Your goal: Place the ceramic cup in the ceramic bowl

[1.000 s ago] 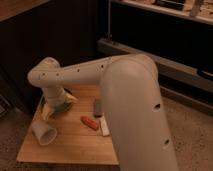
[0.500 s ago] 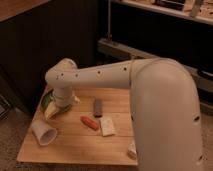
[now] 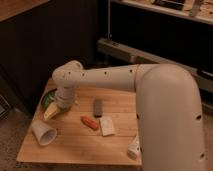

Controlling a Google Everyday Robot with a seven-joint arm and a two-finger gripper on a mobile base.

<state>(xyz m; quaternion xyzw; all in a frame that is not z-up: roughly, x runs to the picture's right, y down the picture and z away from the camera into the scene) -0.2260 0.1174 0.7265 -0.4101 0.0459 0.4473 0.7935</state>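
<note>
White ceramic cup [image 3: 44, 133] lies on side, front-left of wood table [image 3: 75, 148], not held, near but apart from green ceramic bowl [image 3: 47, 100]. Gripper [image 3: 62, 103] hangs above bowl; open. Task prob. barely begun: grasp, lift, place all left.

Tan wood table [image 3: 75, 146], mostly pale stuff on it
White cup [image 3: 44, 133], green bowl [image 3: 47, 99], grey bar [image 3: 98, 106], orange stick [image 3: 90, 122], white block [image 3: 106, 126]; cream arm [image 3: 115, 77] has dark dots, its gripper [image 3: 61, 104] hovers above the bowl.
</note>
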